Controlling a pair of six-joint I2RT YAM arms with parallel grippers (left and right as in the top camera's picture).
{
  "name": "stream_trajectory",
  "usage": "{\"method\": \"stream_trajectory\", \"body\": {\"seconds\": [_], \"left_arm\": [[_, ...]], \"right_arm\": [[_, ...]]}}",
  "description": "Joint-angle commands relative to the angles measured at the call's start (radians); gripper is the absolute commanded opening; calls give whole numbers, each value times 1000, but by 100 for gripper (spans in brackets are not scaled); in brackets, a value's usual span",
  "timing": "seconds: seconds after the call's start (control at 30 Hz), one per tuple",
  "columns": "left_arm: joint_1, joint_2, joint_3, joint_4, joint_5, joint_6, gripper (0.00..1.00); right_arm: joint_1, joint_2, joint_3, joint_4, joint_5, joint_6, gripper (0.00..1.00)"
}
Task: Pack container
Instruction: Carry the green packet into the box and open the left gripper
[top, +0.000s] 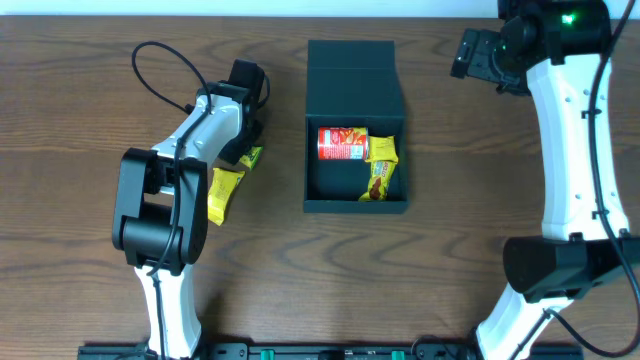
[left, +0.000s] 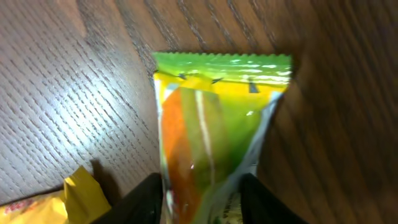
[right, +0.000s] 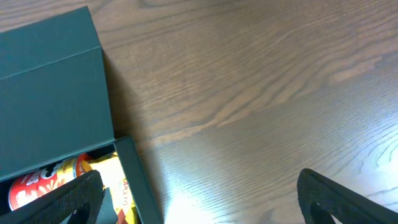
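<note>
Dark teal-green and matte, the rectangular container (top: 355, 205) sits in the middle of the wood-grain table (right: 261, 93), its flap lid laid back flat. Inside lie a red cylindrical can (top: 342, 143) on its side and glossy yellow packets (top: 381, 165). To its left, the left gripper (left: 202, 202) has its jaws pressed narrowly on a shiny green-and-yellow packet (left: 211, 124) with a crimped edge, near another yellow packet (top: 222, 192). The right gripper (right: 199, 205) hovers beside the container with jaws wide, holding nothing.
</note>
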Motion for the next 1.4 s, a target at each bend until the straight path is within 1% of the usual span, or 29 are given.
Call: {"method": "stream_trajectory", "body": {"seconds": [0.0,0.17,0.2,0.5,0.63,0.73,0.9,0.97,1.2,1.37], "left_arm": [[6,13,-6,2,-3,-2,36],[6,13,-6,2,-3,-2,15],[6,13,-6,2,-3,-1,13],[6,9,-1,2,20,11,11],[6,9,39,1,66,125,8],[6,9,72,-8,80,219,7],[6,9,159,-86,80,404,7],[6,9,194,-125,80,459,7],[-7,9,315,-281,80,591,7],[-63,9,401,-373,84,666,7]], "right_arm": [[-6,-6,17,-1,0,-6,99],[-6,-6,17,-1,0,-6,99],[-6,-6,17,-1,0,-6,99],[-6,-6,17,4,0,-6,99],[-6,-6,17,15,0,-6,99],[-6,-6,17,21,0,-6,99],[-6,-6,17,22,0,-6,99],[-6,-6,17,25,0,-6,99],[-6,-6,17,52,0,-6,99],[-6,-6,17,89,0,-6,99]]}}
